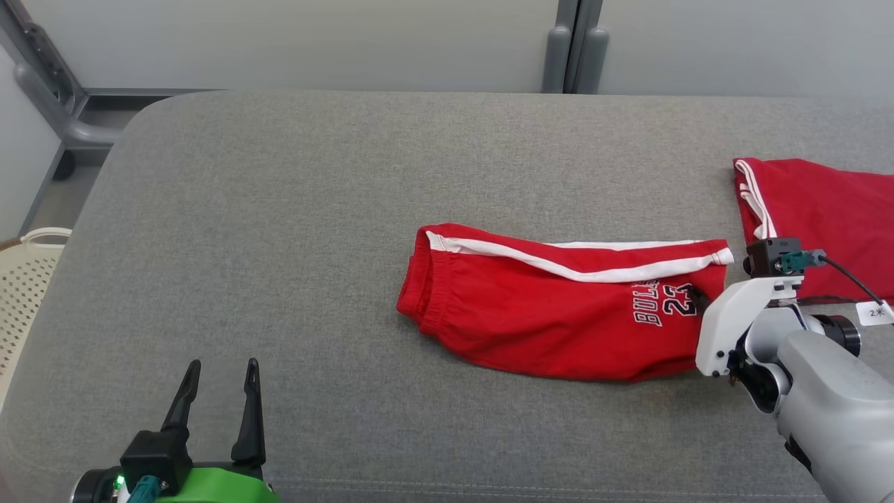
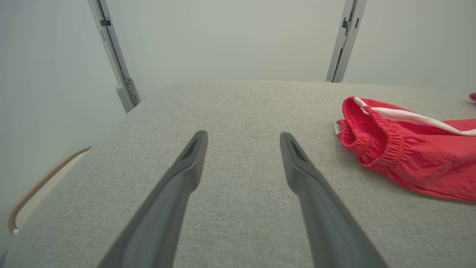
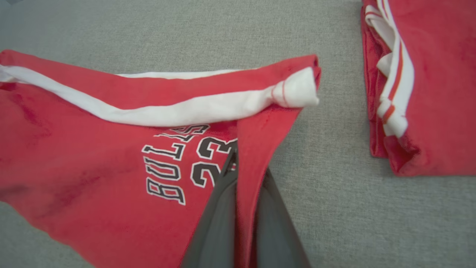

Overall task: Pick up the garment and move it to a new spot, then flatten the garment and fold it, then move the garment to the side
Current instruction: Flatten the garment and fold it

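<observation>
The garment (image 1: 545, 314) is a pair of red shorts with a white side stripe and "BULLS 23" print, lying roughly flat on the grey padded surface (image 1: 279, 209). My right gripper (image 1: 700, 299) is at its right-hand edge. In the right wrist view that gripper (image 3: 247, 167) is shut on a fold of the garment (image 3: 93, 156), with red cloth pinched between the two fingers. My left gripper (image 1: 223, 367) stands open over bare surface at the lower left, well clear of the shorts. The left wrist view shows that gripper (image 2: 243, 137) with nothing between its fingers, and the garment's elastic waistband (image 2: 372, 130) off to the right.
A second red garment (image 1: 824, 216) with white trim lies folded at the right edge, close beside the shorts (image 3: 427, 85). A pale woven basket (image 1: 28, 279) stands off the surface's left side. Grey wall panels and posts run along the back.
</observation>
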Available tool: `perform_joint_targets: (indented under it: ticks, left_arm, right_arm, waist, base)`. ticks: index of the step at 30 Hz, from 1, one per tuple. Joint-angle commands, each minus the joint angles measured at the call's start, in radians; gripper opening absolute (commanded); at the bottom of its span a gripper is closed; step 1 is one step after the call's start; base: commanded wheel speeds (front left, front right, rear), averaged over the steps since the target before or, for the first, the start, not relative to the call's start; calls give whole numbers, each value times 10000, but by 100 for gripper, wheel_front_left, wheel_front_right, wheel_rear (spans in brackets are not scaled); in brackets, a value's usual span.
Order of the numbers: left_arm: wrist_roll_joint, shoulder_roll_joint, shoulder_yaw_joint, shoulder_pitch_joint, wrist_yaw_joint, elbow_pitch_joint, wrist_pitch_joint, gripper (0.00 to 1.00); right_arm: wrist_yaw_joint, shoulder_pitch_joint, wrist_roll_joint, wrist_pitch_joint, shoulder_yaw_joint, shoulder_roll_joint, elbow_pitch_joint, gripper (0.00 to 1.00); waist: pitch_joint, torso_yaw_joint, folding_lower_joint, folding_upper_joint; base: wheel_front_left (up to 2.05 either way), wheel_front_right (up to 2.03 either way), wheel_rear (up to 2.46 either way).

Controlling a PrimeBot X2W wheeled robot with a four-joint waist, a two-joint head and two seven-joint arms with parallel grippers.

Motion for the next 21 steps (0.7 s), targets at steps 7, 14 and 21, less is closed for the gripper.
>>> perform_joint_targets:
  ticks: [7, 14, 21]
  left_arm:
    - [-40, -67, -11, 55, -3, 11, -41, 100]
    - [-100, -112, -177, 35, -37, 96, -41, 100]
    - [-153, -154, -397, -179, -81, 239, -41, 100]
  right_arm:
    - [-15, 170, 1577, 687, 753, -612, -1867, 0]
    - [-14, 134, 3492, 1535, 1037, -861, -3503, 0]
    - [-12, -132, 4781, 2072, 1112, -629, -3982, 0]
  waist:
    - [-101, -255, 0, -1]
    - [-112, -148, 0, -1]
    - [-148, 216, 0, -1]
  base:
    - [0, 0, 0]
    - [0, 0, 0]
    - [0, 0, 0]
